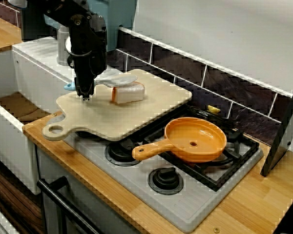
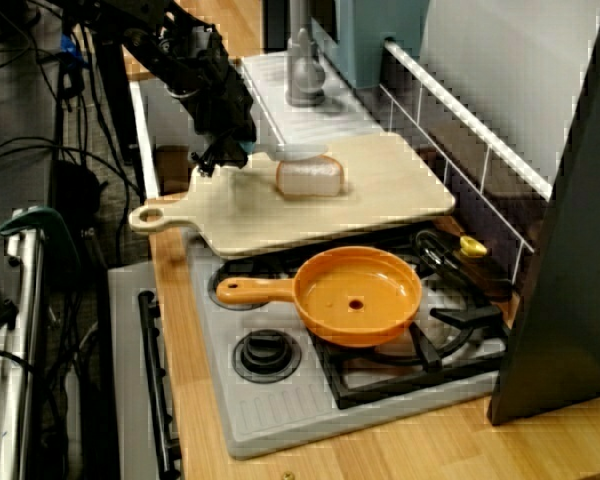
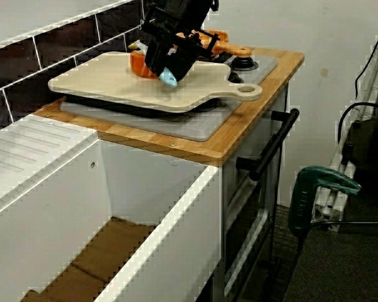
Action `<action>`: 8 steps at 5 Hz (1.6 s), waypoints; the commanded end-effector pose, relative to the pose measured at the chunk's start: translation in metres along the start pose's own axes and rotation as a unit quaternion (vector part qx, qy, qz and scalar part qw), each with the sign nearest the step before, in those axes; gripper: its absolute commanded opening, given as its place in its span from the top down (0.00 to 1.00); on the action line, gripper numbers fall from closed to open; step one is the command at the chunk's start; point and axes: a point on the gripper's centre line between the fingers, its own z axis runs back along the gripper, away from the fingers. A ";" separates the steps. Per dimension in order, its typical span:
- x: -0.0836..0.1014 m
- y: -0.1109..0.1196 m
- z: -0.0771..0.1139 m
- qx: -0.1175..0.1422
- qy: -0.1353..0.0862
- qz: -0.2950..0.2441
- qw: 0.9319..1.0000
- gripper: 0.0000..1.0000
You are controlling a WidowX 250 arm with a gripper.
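Observation:
My black gripper (image 1: 86,96) points down at the left part of a pale wooden cutting board (image 1: 136,114), its tips at or just above the surface. A grey knife (image 1: 116,79) with a light blue handle (image 1: 68,87) is held in the fingers, above the board. Seen from the sink side, the blue handle (image 3: 168,78) shows just under the gripper (image 3: 166,65). A slice of bread (image 1: 128,92) lies on the board just right of the gripper (image 2: 210,160).
The board (image 2: 380,200) rests over the left burners of a grey stove (image 1: 151,195). An orange pan (image 1: 195,140) sits on the right burner, handle toward the front. A metal tap (image 1: 62,46) stands on the white drainboard by the sink (image 3: 82,207). A dark panel (image 1: 283,141) leans at the right.

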 end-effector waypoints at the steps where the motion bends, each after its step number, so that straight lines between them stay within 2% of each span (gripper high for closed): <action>1: 0.004 0.009 0.019 0.006 -0.026 0.002 1.000 1.00; 4: 0.010 0.006 0.034 -0.047 -0.056 -0.030 0.997 1.00; 5: 0.012 0.003 0.038 -0.058 -0.062 -0.039 0.996 1.00; 7: 0.014 -0.009 0.036 -0.082 -0.069 -0.078 0.991 1.00; 8: 0.013 -0.017 0.031 -0.086 -0.063 -0.097 0.990 1.00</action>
